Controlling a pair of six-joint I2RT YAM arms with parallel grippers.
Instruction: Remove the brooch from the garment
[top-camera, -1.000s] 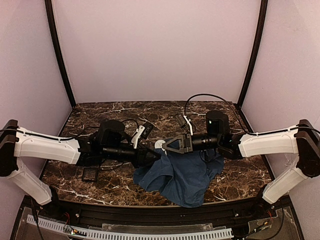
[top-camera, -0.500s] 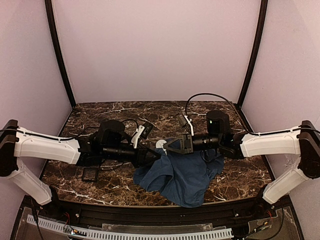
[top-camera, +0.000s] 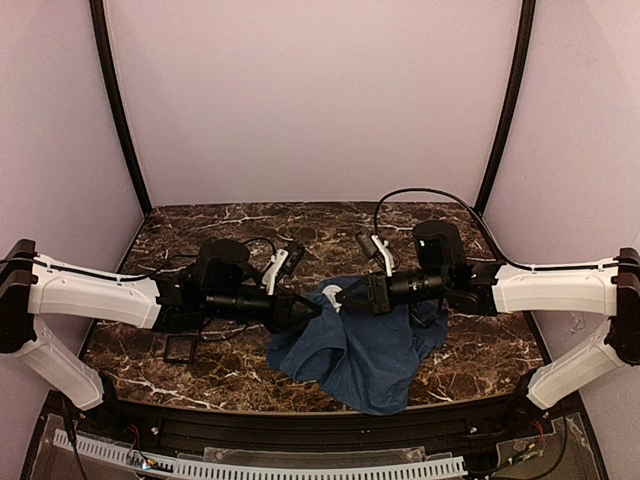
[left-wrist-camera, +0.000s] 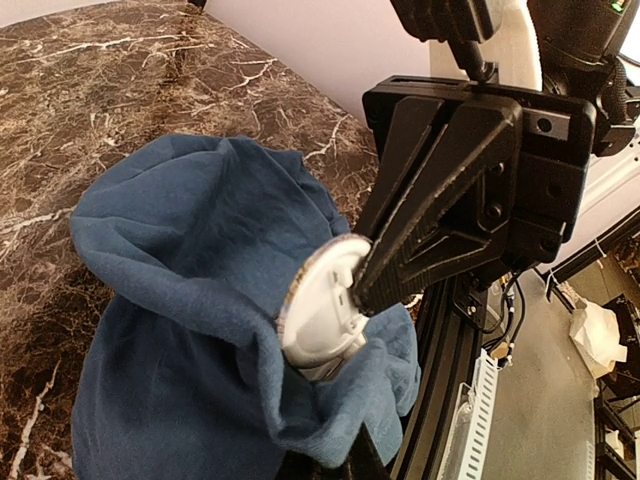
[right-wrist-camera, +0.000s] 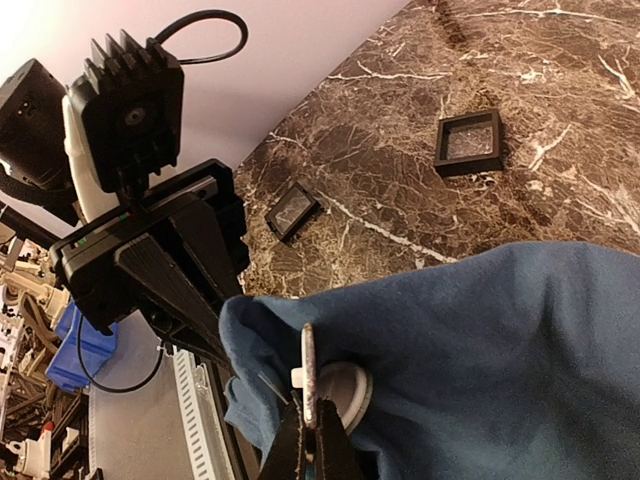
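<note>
Both arms stretch level and inward, wrists turned so their tips nearly meet above the table. The left gripper (top-camera: 312, 312) is pinched tight on a fold of the blue cloth (top-camera: 365, 350), which bunches around its fingertips. The right gripper (right-wrist-camera: 308, 432) has its fingers clamped on the rim of the brooch (left-wrist-camera: 322, 315), a pale disc sitting just beyond the left fingertips with cloth wrapped behind it. Compared with a second ago, the right arm has drawn back slightly toward its own side, carrying the brooch along, and the right fingers have finished closing.
</note>
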